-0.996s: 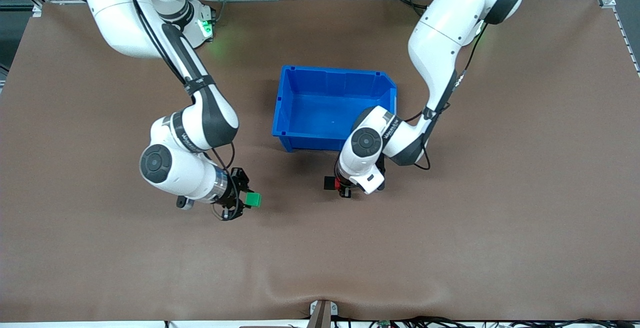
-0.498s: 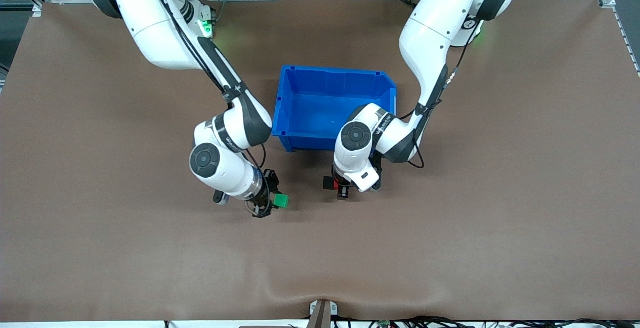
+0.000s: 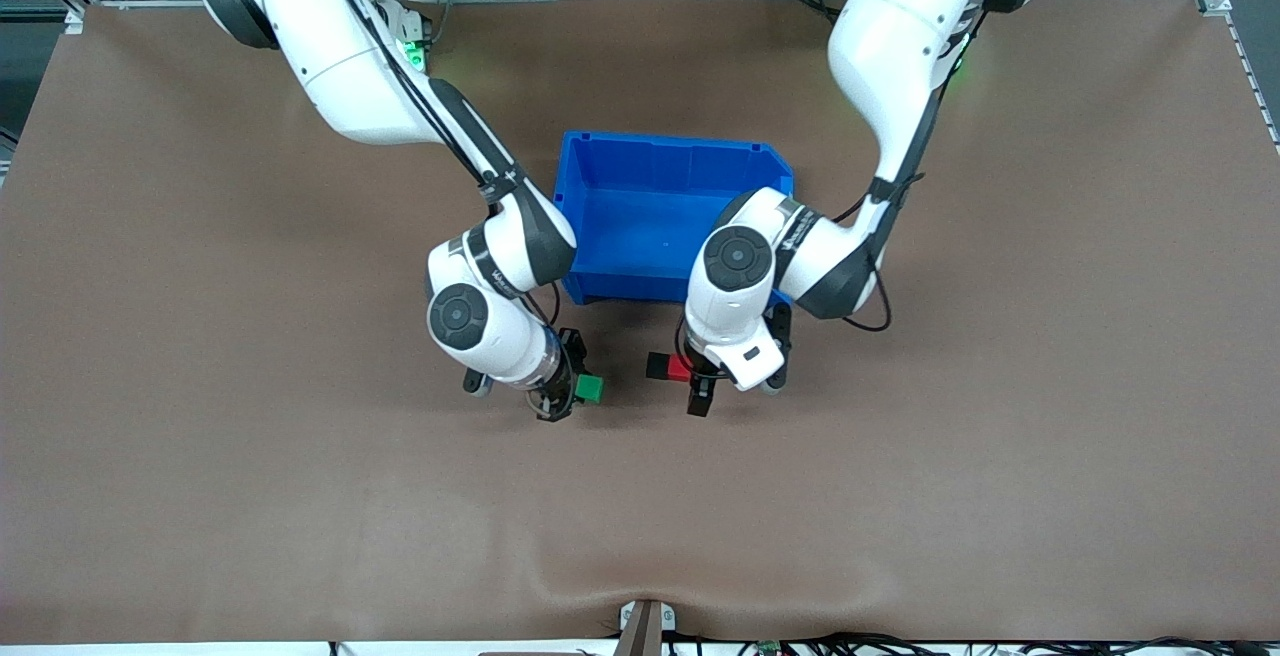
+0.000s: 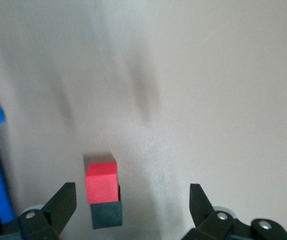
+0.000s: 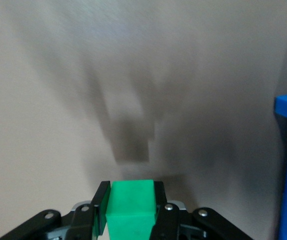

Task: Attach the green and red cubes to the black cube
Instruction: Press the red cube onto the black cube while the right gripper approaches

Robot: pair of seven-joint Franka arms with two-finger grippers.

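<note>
I see the left gripper (image 3: 700,391) fingers spread, clear of the red cube (image 3: 679,367), which touches the black cube (image 3: 657,366) on the bench (image 3: 200,436), 6 o'clock of the blue bin (image 3: 640,211). Right gripper (image 3: 570,398) fingers pinch the green cube (image 3: 589,389), 9 o'clock of the pair.

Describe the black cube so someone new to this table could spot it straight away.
Start at the blue bin mid-table and look nearer the front camera, at the open left gripper. By that gripper, two small cubes sit joined on the table. The black cube is the one toward the right arm's end, touching the red cube; the green cube is apart, clamped in the right gripper.
</note>
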